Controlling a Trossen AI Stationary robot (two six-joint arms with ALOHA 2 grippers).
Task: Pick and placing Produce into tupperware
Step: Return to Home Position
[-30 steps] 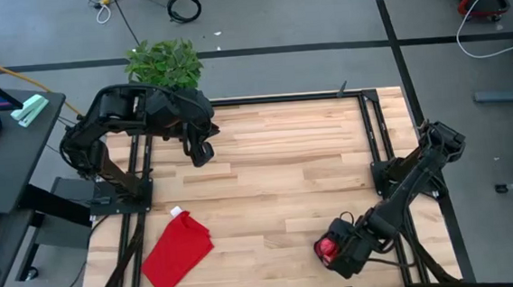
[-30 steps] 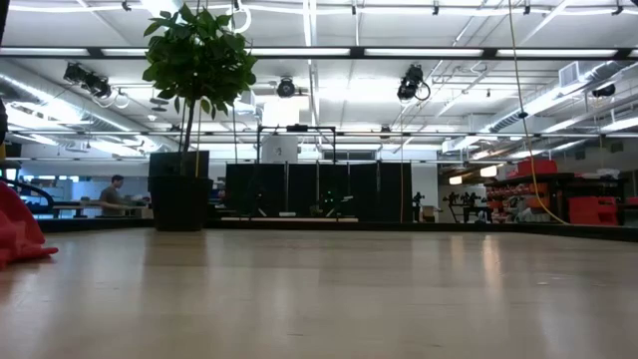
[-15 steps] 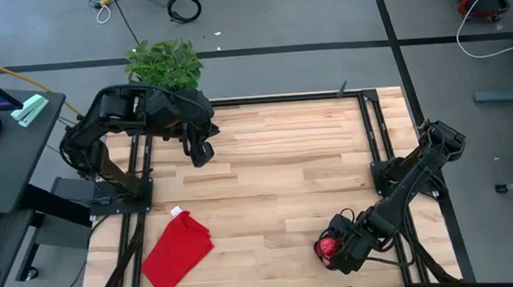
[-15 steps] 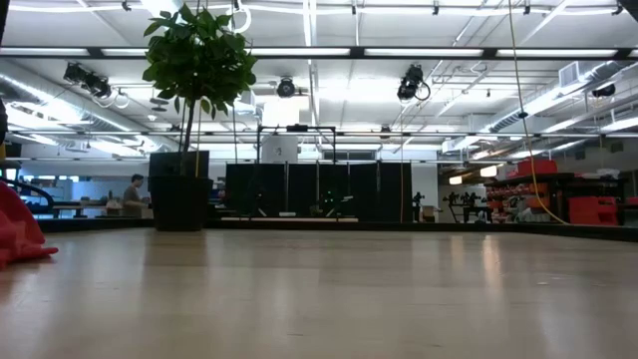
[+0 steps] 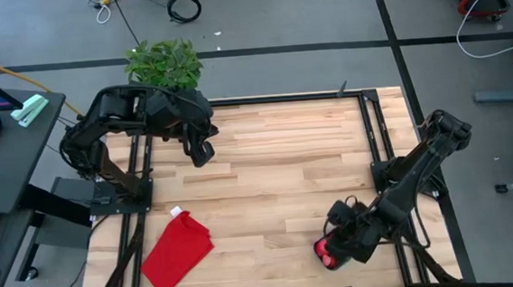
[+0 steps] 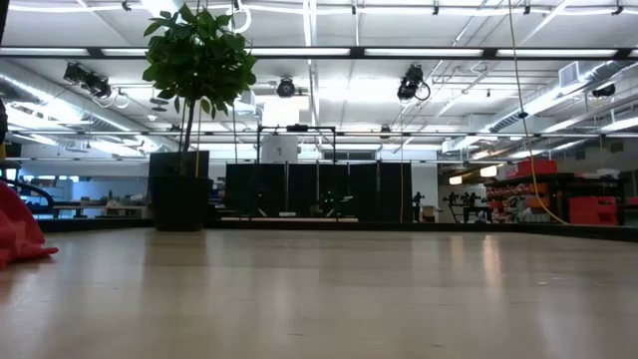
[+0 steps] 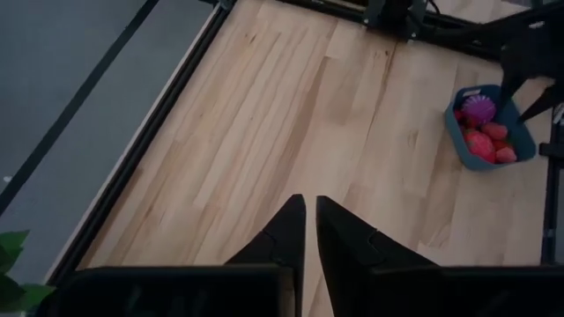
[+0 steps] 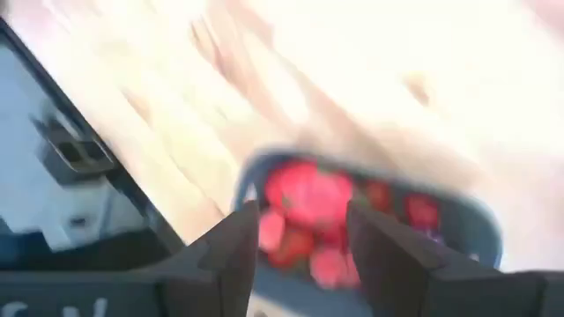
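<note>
A red cloth (image 5: 177, 250) is lying flat on the bench (image 5: 276, 165), close to its near left corner. A potted plant (image 5: 166, 63) is standing at the bench's far left corner. A coiled black cable (image 5: 183, 6) is lying on the floor beyond the bench's far edge.

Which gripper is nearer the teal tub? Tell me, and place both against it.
Right. The right gripper hangs open just above the teal tub and the produce inside. The left gripper is far off across the table, beside the potted plant.
</note>
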